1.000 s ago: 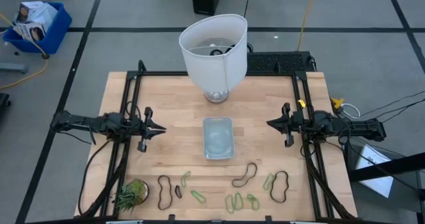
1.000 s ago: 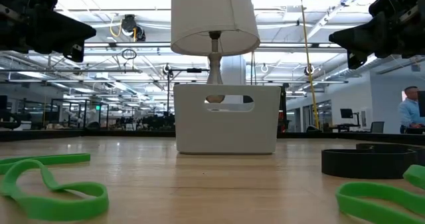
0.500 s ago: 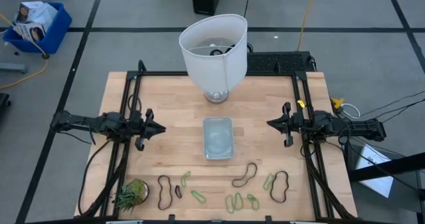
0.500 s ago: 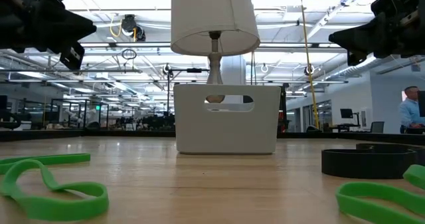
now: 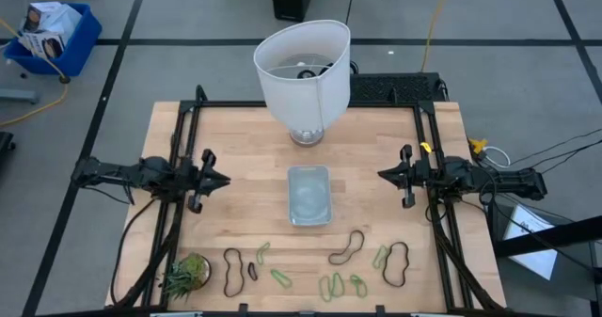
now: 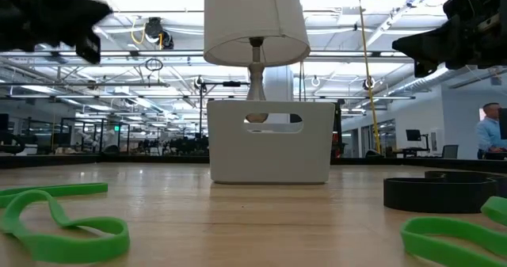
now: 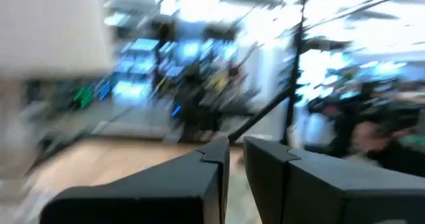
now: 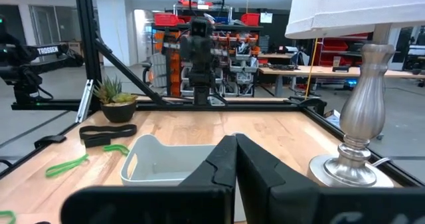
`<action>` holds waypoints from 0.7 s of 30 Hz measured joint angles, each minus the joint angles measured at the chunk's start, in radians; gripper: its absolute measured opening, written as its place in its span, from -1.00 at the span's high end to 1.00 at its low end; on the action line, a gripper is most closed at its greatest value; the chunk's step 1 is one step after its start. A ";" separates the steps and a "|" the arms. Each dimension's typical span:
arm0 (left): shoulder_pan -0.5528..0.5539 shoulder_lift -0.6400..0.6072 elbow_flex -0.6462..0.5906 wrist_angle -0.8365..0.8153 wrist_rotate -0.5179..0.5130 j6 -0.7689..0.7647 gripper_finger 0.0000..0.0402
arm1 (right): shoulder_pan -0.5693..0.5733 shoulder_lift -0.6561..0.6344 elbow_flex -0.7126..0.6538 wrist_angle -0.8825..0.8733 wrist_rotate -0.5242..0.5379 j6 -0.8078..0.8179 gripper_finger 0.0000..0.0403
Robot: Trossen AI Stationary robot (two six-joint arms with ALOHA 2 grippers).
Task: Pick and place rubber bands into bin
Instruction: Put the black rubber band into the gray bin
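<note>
A wooden table stands on a grey floor with a bright workshop hall beyond it, and a white lampshade on a metal base sits at its far middle. The bin, light grey and empty, lies at the table's centre. The rubber bands are scattered along the near edge, light-green loops and longer dark ones, between a small spiky plant and the right corner; none is in the bin. The left end effector hovers left of the bin, fingers nearly together and holding nothing. The right end effector hovers right of the bin, fingers closed and empty. The bands look light, limp and flat, so a pinch across one strand, pressed close to the wood, seems best; a loop may snag a neighbour.
</note>
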 joint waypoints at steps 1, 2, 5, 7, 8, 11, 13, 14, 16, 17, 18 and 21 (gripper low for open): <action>-0.001 0.000 0.000 0.035 0.039 0.019 0.75 | 0.000 0.000 0.000 0.000 0.000 -0.009 0.98; -0.002 0.000 0.000 0.064 0.065 0.038 0.75 | 0.000 0.000 0.000 0.000 0.000 -0.014 0.98; -0.006 0.000 0.000 0.066 0.064 0.084 0.84 | 0.000 0.000 0.000 0.000 0.000 -0.016 0.98; -0.007 0.003 0.000 0.031 0.024 0.107 0.95 | 0.000 0.000 0.000 0.000 0.000 -0.016 0.98; -0.006 0.007 0.000 0.012 0.010 0.108 0.97 | 0.000 0.000 0.000 0.000 0.000 -0.016 0.98; -0.006 0.010 0.000 -0.019 -0.036 0.114 0.95 | 0.000 0.000 0.000 0.000 0.000 -0.016 0.98; -0.006 0.013 0.000 -0.006 -0.053 0.118 0.97 | 0.000 0.000 0.000 0.000 0.000 -0.016 0.98; -0.006 0.014 0.000 -0.010 -0.056 0.124 0.98 | 0.000 0.000 0.000 0.000 0.000 -0.017 0.98; -0.006 0.014 0.000 -0.015 -0.056 0.132 0.97 | 0.000 0.000 0.000 0.001 0.000 -0.032 0.98; -0.006 0.014 0.000 -0.016 -0.057 0.132 0.96 | 0.000 0.000 0.000 0.004 0.001 -0.041 0.98; -0.006 0.014 0.000 -0.025 -0.057 0.124 0.94 | 0.000 0.000 0.000 0.010 0.001 -0.044 0.98; -0.006 0.014 0.000 -0.105 -0.057 0.045 0.89 | 0.000 0.000 0.000 0.013 0.001 -0.043 0.98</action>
